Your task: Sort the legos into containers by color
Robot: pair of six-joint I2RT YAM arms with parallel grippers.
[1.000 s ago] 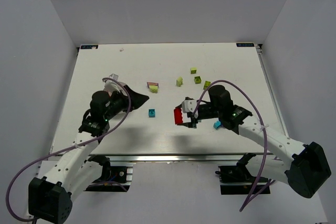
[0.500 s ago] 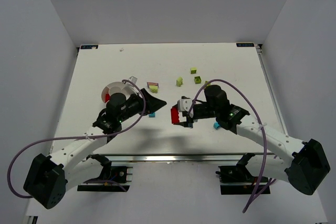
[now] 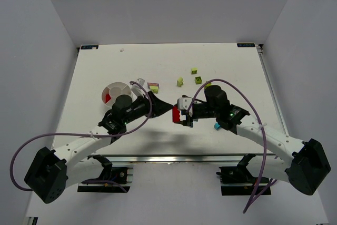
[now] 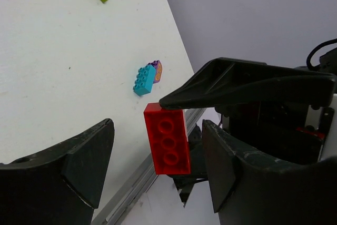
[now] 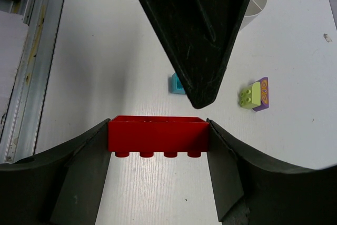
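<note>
Currently a hand-over step: right hand (image 3: pixel 180 115) clamps the red lego (image 5: pixel 158 135) above mid tabletop (image 3: pixel 231 69); left hand (image 3: pixel 162 104), partly open and empty, closes in on it. Next, I judge: left closes, right releases, then carry to the dish (image 3: pixel 109 86) at left.

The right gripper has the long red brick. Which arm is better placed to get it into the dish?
Left. The dish sits on the left arm's side, away from the right gripper. The left gripper is open, with its fingertips just short of the red brick, so it looks ready to take it.
</note>
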